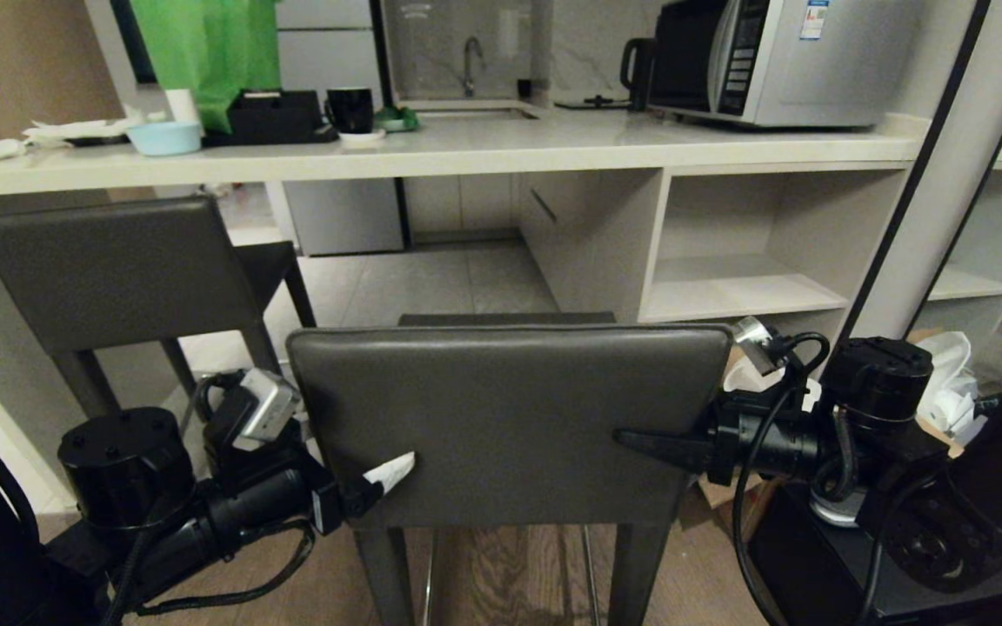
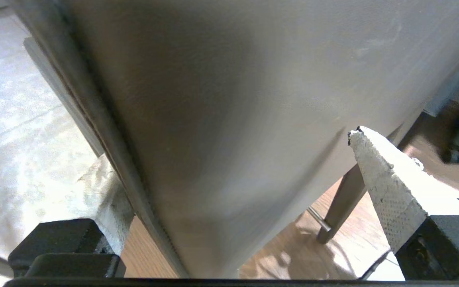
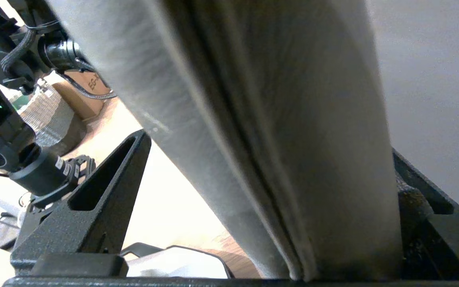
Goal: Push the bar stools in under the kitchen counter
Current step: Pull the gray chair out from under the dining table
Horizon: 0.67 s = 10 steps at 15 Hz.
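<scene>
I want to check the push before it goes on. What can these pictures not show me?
- Near stool: seat hidden behind its backrest, feet cut off by the head view's lower edge.
- Left gripper, right gripper: each has one finger behind the backrest; contact cannot be told.
- Far stool: feet hidden by the left arm.
- Counter: left end cut off.

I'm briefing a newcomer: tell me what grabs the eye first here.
The near bar stool's dark grey backrest fills the foreground, with the open left gripper and open right gripper straddling its two side edges. The second bar stool stands at left, under the kitchen counter.
</scene>
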Tool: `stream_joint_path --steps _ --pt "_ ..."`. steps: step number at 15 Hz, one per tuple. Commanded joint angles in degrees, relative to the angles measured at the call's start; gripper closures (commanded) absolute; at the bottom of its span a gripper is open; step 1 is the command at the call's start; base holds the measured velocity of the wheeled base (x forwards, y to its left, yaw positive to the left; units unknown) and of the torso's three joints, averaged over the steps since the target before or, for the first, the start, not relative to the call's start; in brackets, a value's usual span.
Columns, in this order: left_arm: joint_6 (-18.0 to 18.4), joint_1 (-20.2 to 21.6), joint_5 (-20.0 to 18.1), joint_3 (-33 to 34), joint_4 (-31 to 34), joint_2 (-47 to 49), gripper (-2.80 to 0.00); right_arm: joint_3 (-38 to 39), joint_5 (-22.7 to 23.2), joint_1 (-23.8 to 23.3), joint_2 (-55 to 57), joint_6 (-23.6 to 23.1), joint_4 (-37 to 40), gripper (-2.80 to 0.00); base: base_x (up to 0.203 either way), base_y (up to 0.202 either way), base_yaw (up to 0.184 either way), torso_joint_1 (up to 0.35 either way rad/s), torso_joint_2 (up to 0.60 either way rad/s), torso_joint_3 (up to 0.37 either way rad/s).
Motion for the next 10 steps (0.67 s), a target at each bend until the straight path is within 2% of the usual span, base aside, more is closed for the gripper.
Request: stream_joint_path --steps 1,3,10 --pt "0.31 -0.04 0.32 -0.41 -0.59 0.14 -2.80 -0.02 0.27 0.04 0.09 0.14 -1.12 -2.80 -0.188 0.000 0.000 -0.006 0.00 0.002" --pt "1.56 -0.84 4.28 -0.48 -0.59 0.48 -2.80 0.15 0.27 0.04 0.09 0.14 -1.12 -2.80 -0.145 0.000 0.000 0.002 0.00 -0.002" --pt "1.21 -0.62 4.10 0.72 -0.59 -1.97 -2.80 0.39 -0.43 -0.66 0.23 0.16 -1.21 -2.80 0.000 0.000 0.000 0.000 0.00 0.000"
